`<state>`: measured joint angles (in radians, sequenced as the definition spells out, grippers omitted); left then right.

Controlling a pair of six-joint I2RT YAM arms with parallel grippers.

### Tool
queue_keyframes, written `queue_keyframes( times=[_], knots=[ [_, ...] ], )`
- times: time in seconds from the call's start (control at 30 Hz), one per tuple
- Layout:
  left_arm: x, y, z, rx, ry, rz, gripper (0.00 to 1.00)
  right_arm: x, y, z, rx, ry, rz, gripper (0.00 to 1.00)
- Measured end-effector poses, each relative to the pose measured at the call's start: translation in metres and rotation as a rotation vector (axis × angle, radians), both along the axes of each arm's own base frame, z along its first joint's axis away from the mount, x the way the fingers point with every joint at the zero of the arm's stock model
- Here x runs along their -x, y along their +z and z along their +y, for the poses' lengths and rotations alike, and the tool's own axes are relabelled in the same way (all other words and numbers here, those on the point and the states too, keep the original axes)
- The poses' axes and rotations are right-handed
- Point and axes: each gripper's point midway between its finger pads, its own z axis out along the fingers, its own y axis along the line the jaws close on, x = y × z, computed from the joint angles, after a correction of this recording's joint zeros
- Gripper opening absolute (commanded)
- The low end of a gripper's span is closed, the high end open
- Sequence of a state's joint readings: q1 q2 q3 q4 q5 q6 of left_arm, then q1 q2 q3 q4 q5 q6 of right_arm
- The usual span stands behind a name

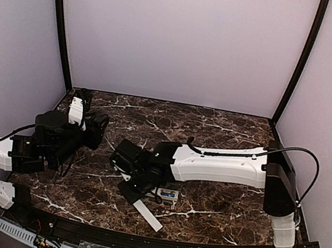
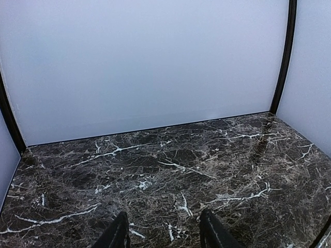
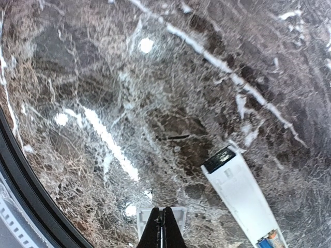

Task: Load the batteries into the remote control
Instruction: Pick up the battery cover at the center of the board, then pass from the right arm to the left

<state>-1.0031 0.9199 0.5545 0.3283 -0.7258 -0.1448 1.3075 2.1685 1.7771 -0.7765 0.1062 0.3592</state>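
The remote control [image 3: 243, 199] lies flat on the marble, a white bar with its dark window [image 3: 219, 159] at the far end. Blue batteries [image 3: 271, 241] [image 1: 168, 194] sit in its open near end, which also shows by the right arm. A flat white cover piece [image 3: 147, 219] is beside it, seen from above as a slanted strip [image 1: 148, 215]. My right gripper [image 3: 161, 211] is shut, its tips over the end of that piece; I cannot tell if they touch it. My left gripper [image 2: 165, 230] hangs open and empty at the back left [image 1: 83, 105].
The table's dark raised front rim [image 3: 31, 181] curves close to the cover piece. White walls and black corner posts [image 1: 61, 24] close in the marble table [image 1: 216, 126] at the back and sides.
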Motion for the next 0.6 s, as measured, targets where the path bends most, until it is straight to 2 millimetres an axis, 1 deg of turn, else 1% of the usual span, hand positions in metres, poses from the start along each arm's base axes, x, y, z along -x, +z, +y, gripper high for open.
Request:
queue_keyframes(
  times=[0.17, 0.37, 0.43, 0.53, 0.6],
  knots=[
    [0.0, -0.004, -0.004, -0.008, -0.016, 0.009, 0.48, -0.016, 0.024, 0.001, -0.081, -0.041, -0.054, 0.0],
    [0.003, -0.003, -0.015, 0.009, -0.08, 0.008, 0.53, -0.029, 0.041, -0.013, -0.131, -0.086, -0.108, 0.0],
    [0.004, -0.003, -0.019, 0.016, -0.102, 0.004, 0.55, -0.033, 0.05, -0.017, -0.158, -0.091, -0.125, 0.0],
    [0.008, -0.005, -0.024, 0.018, -0.14, -0.002, 0.59, -0.039, 0.072, -0.023, -0.212, -0.074, -0.163, 0.0],
    [0.01, -0.005, -0.027, 0.015, -0.168, -0.009, 0.62, -0.042, 0.094, -0.027, -0.265, -0.051, -0.194, 0.0]
  ],
)
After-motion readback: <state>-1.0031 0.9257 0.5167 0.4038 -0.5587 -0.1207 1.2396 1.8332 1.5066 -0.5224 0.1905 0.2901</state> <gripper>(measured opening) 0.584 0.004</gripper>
